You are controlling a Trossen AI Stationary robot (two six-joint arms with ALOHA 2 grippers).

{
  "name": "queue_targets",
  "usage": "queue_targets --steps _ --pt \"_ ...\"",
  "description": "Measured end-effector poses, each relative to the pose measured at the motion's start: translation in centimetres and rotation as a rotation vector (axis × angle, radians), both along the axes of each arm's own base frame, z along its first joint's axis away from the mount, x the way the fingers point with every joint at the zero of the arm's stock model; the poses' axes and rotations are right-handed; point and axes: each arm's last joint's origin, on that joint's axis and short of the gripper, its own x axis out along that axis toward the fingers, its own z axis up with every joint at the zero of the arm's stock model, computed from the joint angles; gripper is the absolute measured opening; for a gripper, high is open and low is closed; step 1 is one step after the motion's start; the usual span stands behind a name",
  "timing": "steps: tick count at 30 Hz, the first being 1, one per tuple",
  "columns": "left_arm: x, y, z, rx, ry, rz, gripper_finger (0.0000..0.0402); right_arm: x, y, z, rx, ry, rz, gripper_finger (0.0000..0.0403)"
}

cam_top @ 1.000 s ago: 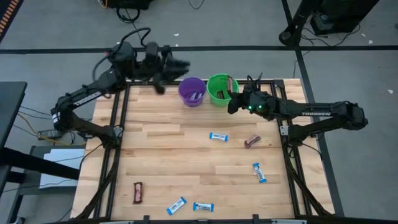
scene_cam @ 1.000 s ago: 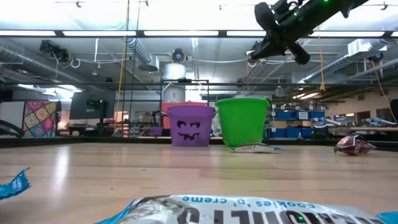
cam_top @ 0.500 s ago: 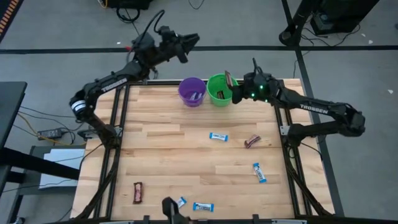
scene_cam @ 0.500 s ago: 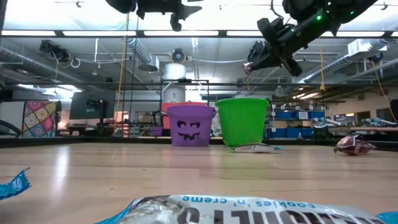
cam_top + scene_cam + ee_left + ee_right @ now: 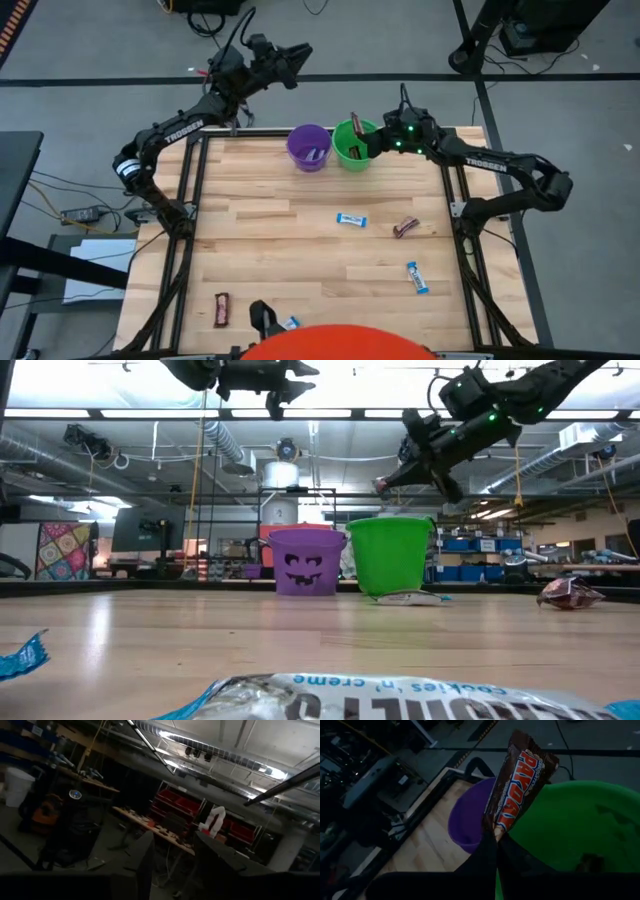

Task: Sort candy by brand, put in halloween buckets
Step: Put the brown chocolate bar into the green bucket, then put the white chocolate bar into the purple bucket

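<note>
Even, bright light fills the high view, with soft shadows on the table [image 5: 300, 250]. An orange blur [image 5: 340, 343] smears the bottom edge. In the low view, ceiling light strips [image 5: 130, 412] glare, and the nearest wrapper [image 5: 400, 700] at the bottom is out of focus. Both wrist views are dim.

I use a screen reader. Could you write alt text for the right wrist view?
The right gripper holds a brown candy bar upright in shut fingers above the green bucket. The purple bucket sits just beyond on the wooden table.
</note>
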Motion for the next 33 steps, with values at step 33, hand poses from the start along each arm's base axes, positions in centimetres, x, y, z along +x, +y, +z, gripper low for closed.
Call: queue_targets --steps 33 --pt "-7.8 -10.8 12.1 0.331 -0.007 -0.490 0.0142 1.7 9.6 8.8 -0.318 -0.191 0.009 0.0082"
